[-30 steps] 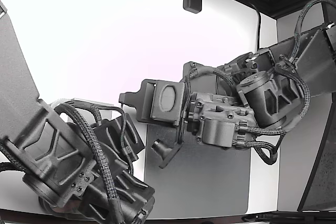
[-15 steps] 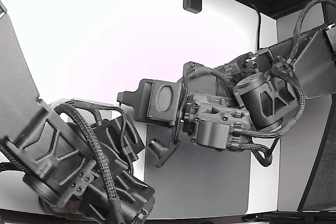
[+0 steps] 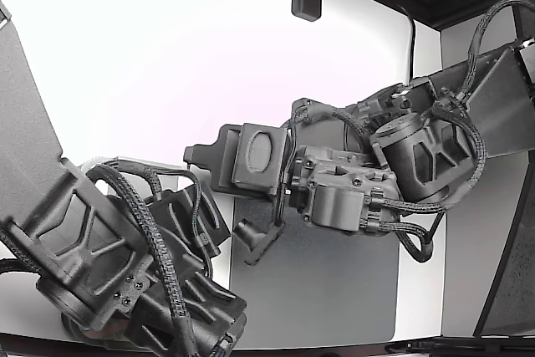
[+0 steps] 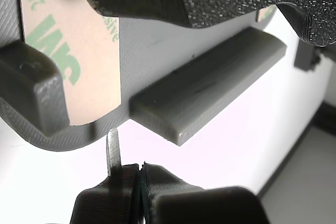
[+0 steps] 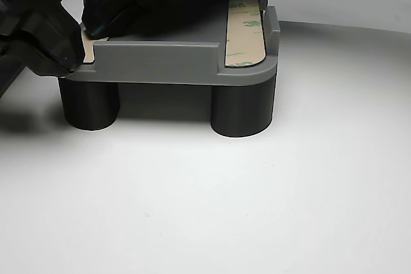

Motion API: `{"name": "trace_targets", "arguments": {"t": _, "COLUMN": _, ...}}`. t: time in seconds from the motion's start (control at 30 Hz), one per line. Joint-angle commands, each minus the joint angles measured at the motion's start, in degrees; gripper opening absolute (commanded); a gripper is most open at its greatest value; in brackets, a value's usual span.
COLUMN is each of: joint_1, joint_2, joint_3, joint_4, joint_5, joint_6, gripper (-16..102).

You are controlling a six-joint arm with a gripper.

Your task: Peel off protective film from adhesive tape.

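While the tool (image 4: 137, 174) is seen in the wrist view with its jaws pressed together and a thin pale sliver (image 4: 113, 150) sticking up from the left jaw, it cannot be told whether that sliver is a lifted corner of the protective film or a blade fixed to the tool. The film (image 4: 68, 61), tan with green lettering, lies flat on a grey fixture (image 4: 157, 45), and its rounded lower corner is just beside the sliver's tip. In the other view the fixture (image 5: 160, 65) is seen standing on dark round legs on the white counter (image 5: 257, 190), with one film strip (image 5: 245, 33) along its right end and a second tan patch (image 5: 88, 46) at its left end, where dark arm parts crowd over it.

Several failures are judged possible. If only the very edge of the film is caught, the pinch may slip off once pull is applied. If the pull is made sharply or at a steep angle, the film may tear, or the adhesive tape beneath may be lifted with it. The fixture, resting on legs only, may be dragged or tipped if it is not held firmly. A raised grey bar (image 4: 210, 85) lies near the tool, so a sideways move may strike it.
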Motion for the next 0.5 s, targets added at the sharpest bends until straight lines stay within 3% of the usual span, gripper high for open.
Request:
{"name": "trace_targets", "arguments": {"t": 0.0, "joint_1": -1.41, "joint_2": 0.62, "joint_3": -2.2, "joint_4": 0.18, "joint_5": -0.26, "joint_6": 0.09, "gripper": -10}}
{"name": "trace_targets", "arguments": {"t": 0.47, "joint_1": -1.58, "joint_2": -1.76, "joint_3": -4.75, "joint_4": 2.55, "joint_5": -0.53, "joint_6": 0.97, "gripper": -10}}
